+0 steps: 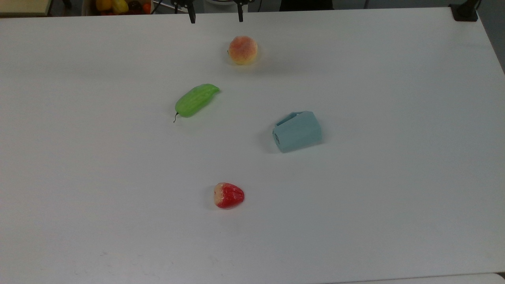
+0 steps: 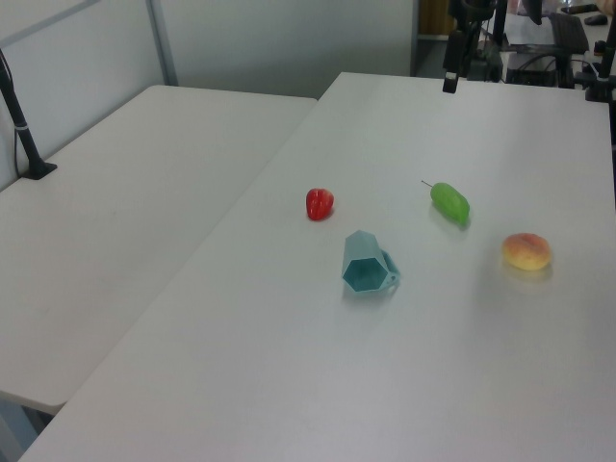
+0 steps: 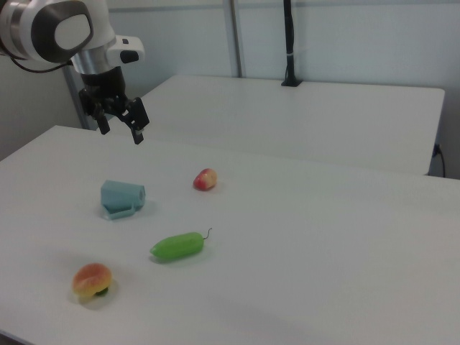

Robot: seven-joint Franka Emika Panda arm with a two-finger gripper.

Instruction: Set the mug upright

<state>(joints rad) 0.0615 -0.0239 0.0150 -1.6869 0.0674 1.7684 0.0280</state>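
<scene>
The jaws are being held wide open and empty, fingers [image 3: 136, 129] pointing down, above the table's [image 1: 394, 79] far edge in the top view. The gripper [image 1: 216, 16] is being carried well apart from every object.

Nearest that edge, a peach [image 1: 243, 50] is being seen. A green cucumber [image 1: 195, 100] is lying toward the table's middle, on the top view's left.

The mug [image 1: 297, 131] is lying on its side near the table's middle, handle uppermost in the top view. In the left view its hexagonal mouth [image 2: 363, 273] is being presented to the camera.

A strawberry [image 1: 228, 195] is sitting closest to the top view's near edge.
</scene>
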